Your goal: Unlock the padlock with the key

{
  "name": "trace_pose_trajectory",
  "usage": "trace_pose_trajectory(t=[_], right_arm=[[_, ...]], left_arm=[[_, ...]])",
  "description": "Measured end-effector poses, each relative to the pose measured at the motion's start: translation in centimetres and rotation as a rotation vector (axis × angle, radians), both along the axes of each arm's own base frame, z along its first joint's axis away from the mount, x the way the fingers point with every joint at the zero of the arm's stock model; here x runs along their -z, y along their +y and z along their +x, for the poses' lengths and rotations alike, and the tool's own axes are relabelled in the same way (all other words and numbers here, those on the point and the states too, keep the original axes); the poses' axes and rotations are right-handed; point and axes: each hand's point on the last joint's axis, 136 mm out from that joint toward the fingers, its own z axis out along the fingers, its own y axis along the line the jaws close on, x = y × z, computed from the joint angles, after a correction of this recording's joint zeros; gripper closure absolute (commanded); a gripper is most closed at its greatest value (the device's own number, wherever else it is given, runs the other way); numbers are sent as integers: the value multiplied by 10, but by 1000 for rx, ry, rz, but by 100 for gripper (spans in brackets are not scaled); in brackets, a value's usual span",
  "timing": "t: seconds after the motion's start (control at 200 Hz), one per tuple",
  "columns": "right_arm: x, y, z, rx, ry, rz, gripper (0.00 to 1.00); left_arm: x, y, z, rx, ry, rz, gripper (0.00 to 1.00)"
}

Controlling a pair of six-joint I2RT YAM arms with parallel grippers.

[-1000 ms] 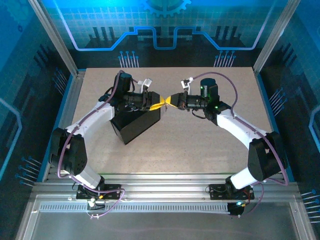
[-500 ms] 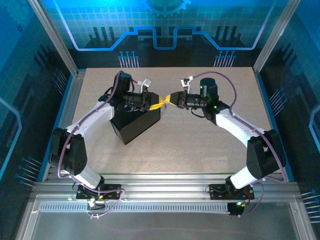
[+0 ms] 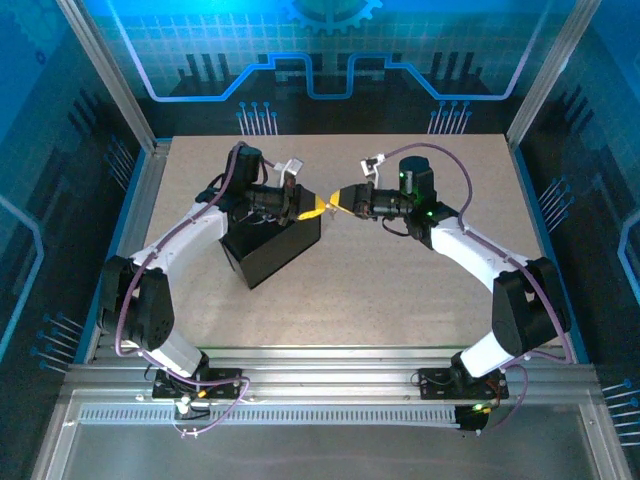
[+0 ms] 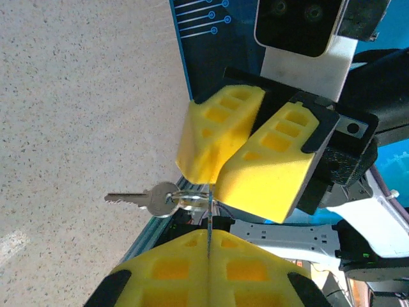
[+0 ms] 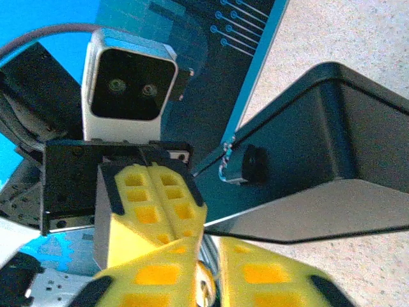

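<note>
Key (image 4: pixel 137 199) dangling free off its ring (image 4: pixel 182 199), up in the air by the far right corner of the box (image 3: pixel 270 250)! Left gripper (image 4: pixel 209 246) is clamped tight on a thin metal strip (image 4: pixel 209 214) hanging from that ring. Right gripper (image 4: pixel 213 181) meets it nose to nose by the same corner. Its fingers look a sliver apart, and I can't tell if they're pinching anything.

A robot laboratory cell is indicated: two arms (image 3: pixel 190 235) are bolted to aluminium rails (image 3: pixel 330 365) nearer than the left pincer (image 3: pixel 316 208), a speckled desk (image 3: pixel 400 290) lies under it, and blue circuit-printed panels (image 3: pixel 450 60) are placed beyond it.
</note>
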Motion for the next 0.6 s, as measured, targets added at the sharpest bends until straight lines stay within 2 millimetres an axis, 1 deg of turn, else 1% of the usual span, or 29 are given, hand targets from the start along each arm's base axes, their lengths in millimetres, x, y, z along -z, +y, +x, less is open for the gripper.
trace_pose_trajectory(t=[0.17, 0.27, 0.475, 0.6], right_arm=[[8, -16, 5, 7, -4, -21, 66], [9, -22, 5, -4, -22, -26, 61], [6, -19, -7, -92, -85, -19, 54], [4, -17, -15, -145, -126, -12, 53]], left_arm=[[4, 1, -4, 15, 10, 12, 100], [5, 1, -7, 26, 13, 13, 100], [3, 0, -11, 48, 13, 13, 100], [0, -1, -13, 62, 5, 11, 100]])
